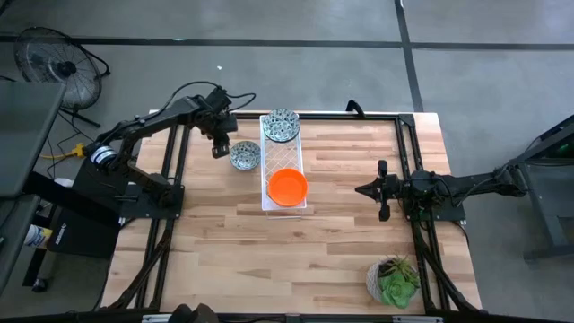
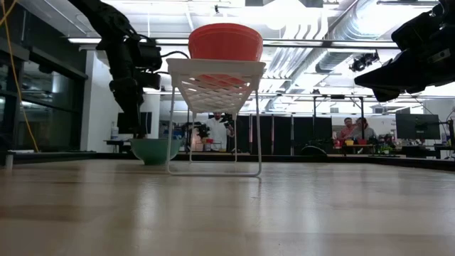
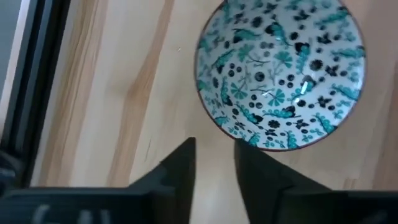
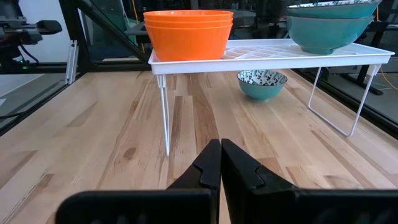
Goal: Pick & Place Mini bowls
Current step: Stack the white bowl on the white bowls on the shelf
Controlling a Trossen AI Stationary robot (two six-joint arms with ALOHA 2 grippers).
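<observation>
A long white lattice tray (image 1: 285, 154) stands on thin legs at the table's far middle. On it sit a stack of orange-red mini bowls (image 1: 288, 186) at its near end and a stack of patterned mini bowls (image 1: 281, 126) at its far end. One more patterned bowl (image 1: 244, 156) rests on its base on the table left of the tray. My left gripper (image 3: 215, 149) points down just left of this bowl (image 3: 280, 71), open by a narrow gap and empty. My right gripper (image 1: 359, 189) hovers right of the tray, shut and empty, as the right wrist view (image 4: 221, 155) shows.
A pale pot with a green plant (image 1: 393, 280) stands at the table's near right corner. Black frame rails run along the table's left and right sides. Bare wood lies in front of the tray and between the tray and my right gripper.
</observation>
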